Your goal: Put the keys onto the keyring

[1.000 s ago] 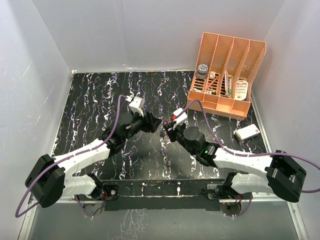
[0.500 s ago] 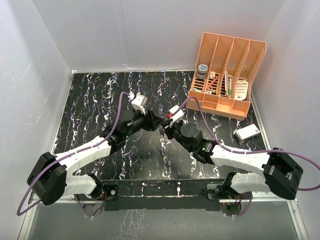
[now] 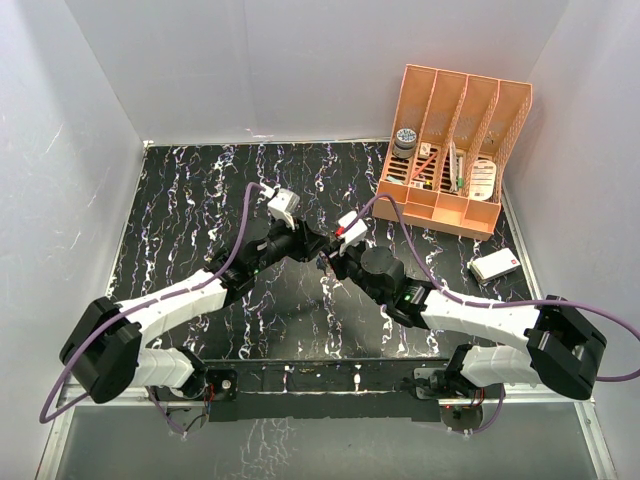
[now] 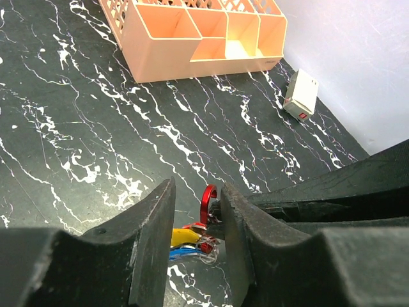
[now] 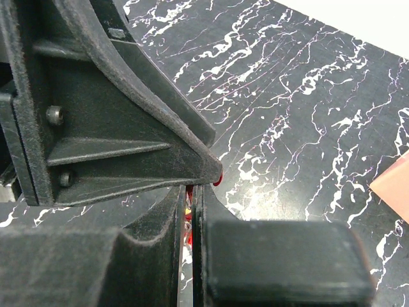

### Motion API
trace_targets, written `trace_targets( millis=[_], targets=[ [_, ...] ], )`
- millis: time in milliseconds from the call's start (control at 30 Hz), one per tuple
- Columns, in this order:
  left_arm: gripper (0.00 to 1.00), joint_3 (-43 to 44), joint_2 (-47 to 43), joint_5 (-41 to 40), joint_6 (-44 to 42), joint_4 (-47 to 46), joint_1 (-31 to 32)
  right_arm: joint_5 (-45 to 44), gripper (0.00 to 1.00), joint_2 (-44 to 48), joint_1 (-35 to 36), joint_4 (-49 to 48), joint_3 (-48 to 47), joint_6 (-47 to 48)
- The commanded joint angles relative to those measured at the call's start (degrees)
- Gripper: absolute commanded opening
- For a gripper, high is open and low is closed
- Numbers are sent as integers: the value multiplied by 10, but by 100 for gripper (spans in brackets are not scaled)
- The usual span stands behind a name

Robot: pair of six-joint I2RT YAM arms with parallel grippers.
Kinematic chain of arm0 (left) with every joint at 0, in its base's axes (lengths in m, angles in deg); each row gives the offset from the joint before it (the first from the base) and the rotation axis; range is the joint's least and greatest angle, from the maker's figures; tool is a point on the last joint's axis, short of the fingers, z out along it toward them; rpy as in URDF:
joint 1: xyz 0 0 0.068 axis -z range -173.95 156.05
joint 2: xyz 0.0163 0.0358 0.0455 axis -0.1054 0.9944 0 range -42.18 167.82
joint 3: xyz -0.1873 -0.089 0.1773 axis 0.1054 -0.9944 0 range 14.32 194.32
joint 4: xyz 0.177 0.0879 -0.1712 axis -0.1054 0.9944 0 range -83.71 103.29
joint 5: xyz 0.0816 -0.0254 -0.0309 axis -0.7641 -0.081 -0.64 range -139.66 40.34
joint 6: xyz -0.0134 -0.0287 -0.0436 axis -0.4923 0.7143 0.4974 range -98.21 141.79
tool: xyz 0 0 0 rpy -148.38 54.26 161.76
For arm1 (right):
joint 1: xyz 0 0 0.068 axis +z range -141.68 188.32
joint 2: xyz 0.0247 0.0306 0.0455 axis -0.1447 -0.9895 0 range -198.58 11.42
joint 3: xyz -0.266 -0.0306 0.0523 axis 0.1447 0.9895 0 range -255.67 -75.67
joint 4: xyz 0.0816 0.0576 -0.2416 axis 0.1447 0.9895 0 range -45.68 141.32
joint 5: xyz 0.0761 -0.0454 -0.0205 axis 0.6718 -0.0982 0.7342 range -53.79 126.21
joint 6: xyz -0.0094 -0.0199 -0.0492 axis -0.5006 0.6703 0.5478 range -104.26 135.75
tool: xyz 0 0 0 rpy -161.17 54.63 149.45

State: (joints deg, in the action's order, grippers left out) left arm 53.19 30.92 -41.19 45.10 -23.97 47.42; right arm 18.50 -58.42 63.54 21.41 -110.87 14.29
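- The left gripper [image 4: 197, 187] was partly open above the middle of the black marbled table [image 4: 77, 134], with a clear gap between its two fingers.
- The keyring [image 4: 206, 199], a thin red loop, stood on edge in that gap, just beside the finger on the right of the left wrist view. From the pictures I could not tell whether that finger touched it.
- The keys [image 4: 186, 240] hung bunched just below the ring, with yellow, red and blue heads showing. They were also between the left fingers, above the table.
- The right gripper [image 5: 190, 192] met the left one tip to tip. Its fingers were pressed almost together, with a sliver of the red ring pinched in the narrow slit between them.
- An orange desk organiser [image 3: 455, 150] stood at the far right of the table, well apart from both grippers.
- A small white box [image 3: 495, 265] lay near the right wall, in front of the organiser.
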Motion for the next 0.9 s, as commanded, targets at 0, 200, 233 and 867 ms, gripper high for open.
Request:
trace_targets(
  millis=[0,200,233,867],
  targets=[
    [31,9,5,35,-5,-13,2,12,0,24,1,-52,-27,5],
    [23,1,5,46,0,-27,0,14,0,25,1,-53,-26,5],
    [21,1,4,47,1,-28,0,13,0,24,1,-53,-26,6],
    [0,-15,-7,48,6,-44,-6,6,0,22,1,-51,-30,-1]
  ],
)
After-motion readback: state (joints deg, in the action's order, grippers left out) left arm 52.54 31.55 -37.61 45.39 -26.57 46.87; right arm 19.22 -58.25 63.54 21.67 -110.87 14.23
